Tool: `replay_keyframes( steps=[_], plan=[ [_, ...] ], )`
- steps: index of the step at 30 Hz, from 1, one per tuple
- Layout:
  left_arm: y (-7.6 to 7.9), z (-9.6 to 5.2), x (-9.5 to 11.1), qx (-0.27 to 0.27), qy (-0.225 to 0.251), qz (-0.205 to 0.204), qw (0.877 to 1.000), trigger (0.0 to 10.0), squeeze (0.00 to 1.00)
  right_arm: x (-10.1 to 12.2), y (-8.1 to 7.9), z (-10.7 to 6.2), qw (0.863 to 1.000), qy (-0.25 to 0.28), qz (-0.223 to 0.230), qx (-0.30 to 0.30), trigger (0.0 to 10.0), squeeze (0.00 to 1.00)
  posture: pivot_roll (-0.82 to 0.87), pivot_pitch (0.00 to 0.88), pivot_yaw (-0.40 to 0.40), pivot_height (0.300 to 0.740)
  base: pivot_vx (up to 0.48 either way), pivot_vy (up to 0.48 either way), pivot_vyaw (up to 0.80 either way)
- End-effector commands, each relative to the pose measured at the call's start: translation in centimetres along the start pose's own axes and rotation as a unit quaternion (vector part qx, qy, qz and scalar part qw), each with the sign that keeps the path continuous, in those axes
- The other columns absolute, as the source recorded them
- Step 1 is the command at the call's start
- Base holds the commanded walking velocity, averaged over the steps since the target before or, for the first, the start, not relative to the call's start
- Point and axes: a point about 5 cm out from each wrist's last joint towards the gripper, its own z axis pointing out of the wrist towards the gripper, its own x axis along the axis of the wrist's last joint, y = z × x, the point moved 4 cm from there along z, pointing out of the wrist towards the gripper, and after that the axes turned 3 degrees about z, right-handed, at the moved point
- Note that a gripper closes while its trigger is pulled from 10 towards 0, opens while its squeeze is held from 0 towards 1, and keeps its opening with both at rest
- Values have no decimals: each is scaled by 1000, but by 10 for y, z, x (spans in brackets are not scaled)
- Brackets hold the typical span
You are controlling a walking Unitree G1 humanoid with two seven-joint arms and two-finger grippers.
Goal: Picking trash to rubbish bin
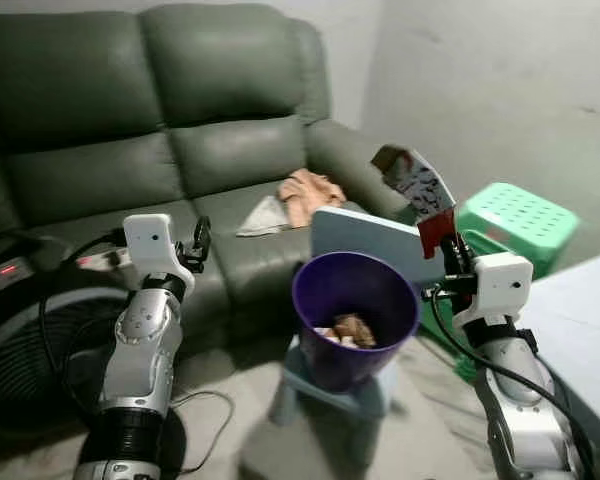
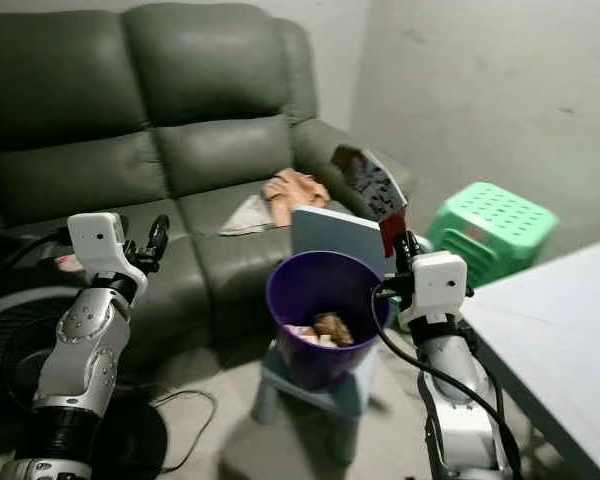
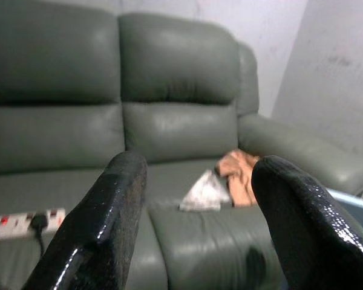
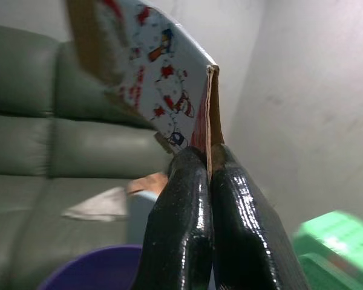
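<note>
Two grippers are raised in front of the sofa (image 1: 130, 110). Right gripper (image 1: 446, 238) is clamped on the lower edge of a carton (image 1: 413, 185), a flattened white piece with red cartoon print and brown inner face; in the right wrist view both fingers (image 4: 181, 229) press together on the cardboard edge. Carton is held upright, above and just right of the bin (image 1: 355, 315) rim, not yet over the opening.

Bin is purple, standing on a small pale blue stool (image 1: 325, 392) on the floor, near the sofa's front. Some trash (image 1: 352, 330) already lies inside it.

Left gripper (image 1: 199, 243) is to the left, over the sofa seat edge, fingers (image 3: 103, 223) spread apart and holding nothing.

On the seat, far side: an orange cloth (image 1: 310, 193) touching a grey paper (image 1: 262, 217). Power strip (image 3: 25, 223) lies on the left seat. Green stool (image 1: 515, 222) stands at right, fan (image 1: 40, 360) at near left.
</note>
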Motion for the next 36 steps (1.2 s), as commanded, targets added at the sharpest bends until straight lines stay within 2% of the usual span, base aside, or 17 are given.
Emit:
replay_keyframes(
  steps=[1, 14, 36],
  plan=[
    [8, 2, 3, -10, -2, 9, 1000, 10000, 0, 1, 7, -1, 1000, -3, 13, -12, 10000, 0, 29, 0, -60, 740, 0, 0, 0],
    [5, 2, 6, -7, 3, -10, 1000, 10000, 0, 1, 4, 0, 1000, -5, 18, 2, 10000, 0, 29, 0, -64, 740, 0, 0, 0],
    [6, 1, 7, -8, 6, -14, 1000, 10000, 0, -1, -1, -2, 1000, -13, 23, 18, 10000, 0, 31, 0, -64, 740, 337, 0, 0]
  ],
)
